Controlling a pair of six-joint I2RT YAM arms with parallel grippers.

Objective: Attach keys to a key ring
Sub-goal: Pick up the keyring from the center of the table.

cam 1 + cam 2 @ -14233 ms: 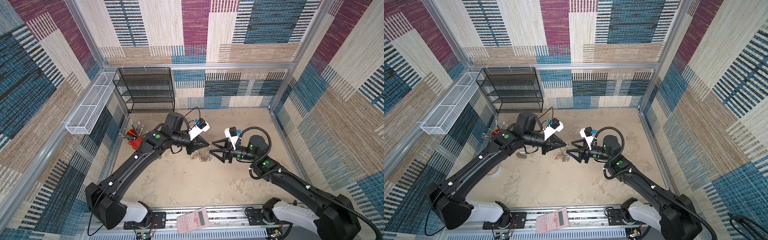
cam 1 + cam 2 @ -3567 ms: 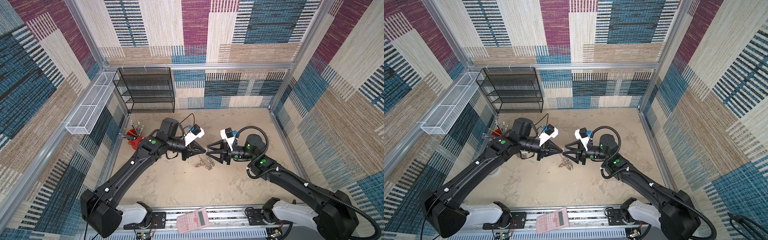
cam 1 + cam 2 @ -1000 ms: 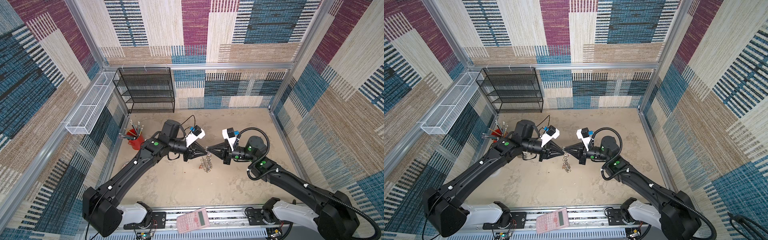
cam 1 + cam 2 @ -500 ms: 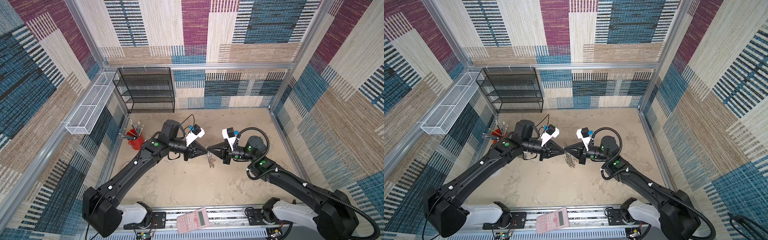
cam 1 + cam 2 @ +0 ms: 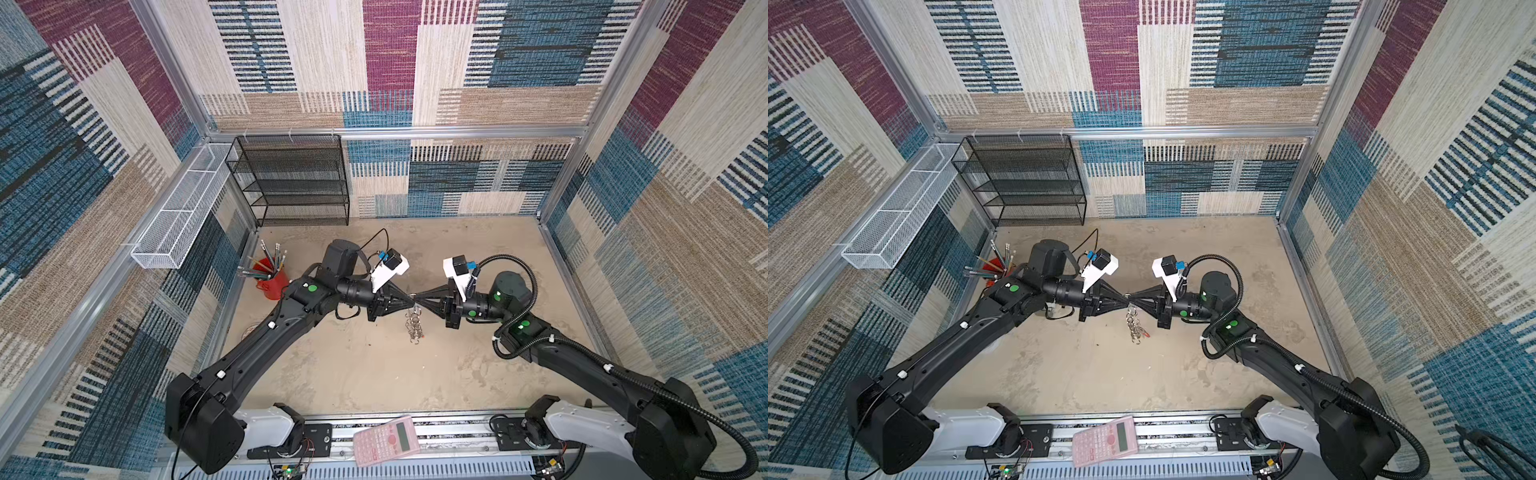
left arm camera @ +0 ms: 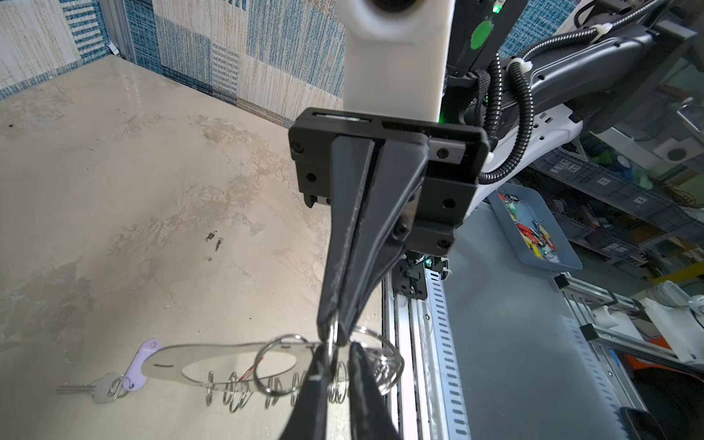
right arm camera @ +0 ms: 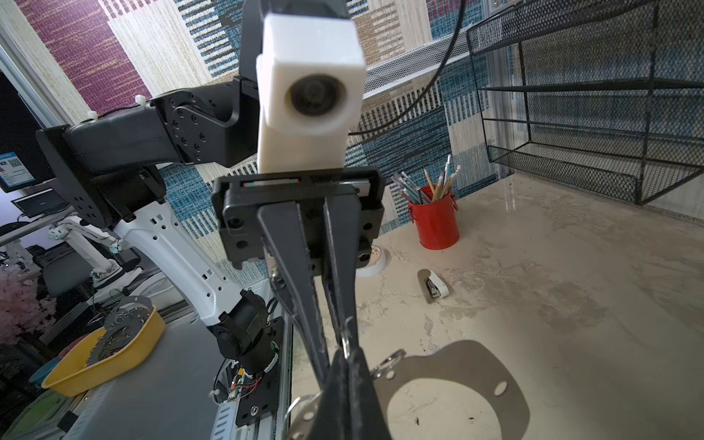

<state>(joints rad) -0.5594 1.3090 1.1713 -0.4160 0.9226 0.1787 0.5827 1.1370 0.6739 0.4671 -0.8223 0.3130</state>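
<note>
Tip to tip over the middle of the surface [image 5: 353,374]! The left tool [image 5: 408,301] reaches in from 9 o'clock and the right tool [image 5: 419,300] from 3 o'clock, both raised above the surface in both top views.

The right tool is clamped hard, its fingers pressed together on one silver split ring [image 6: 333,337] at the edge of the key ring [image 5: 414,326].

The left tool's fingers [image 7: 297,274] are drawn nearly together, with that same ring sitting in the slim gap between their tips. Whether they actually pinch it, I cannot tell.

The key ring itself hangs from the meeting point toward 6 o'clock in a top view. It is a grey band with its row of silver rings dangling along one edge. In the left wrist view the lilac key [image 6: 141,364] hangs on a small ring at the band's far end. A speck of the red key [image 5: 1144,332] shows among the lower rings in a top view.

Around the edges:
- A red pencil cup [image 5: 272,284] stands at 9 o'clock.
- A black mesh shelf [image 5: 299,183] stands at 11 o'clock against the back wall.
- A small white stapler [image 7: 433,286] lies near the cup.
- A pink calculator [image 5: 386,440] rests on the front rail at 6 o'clock.
</note>
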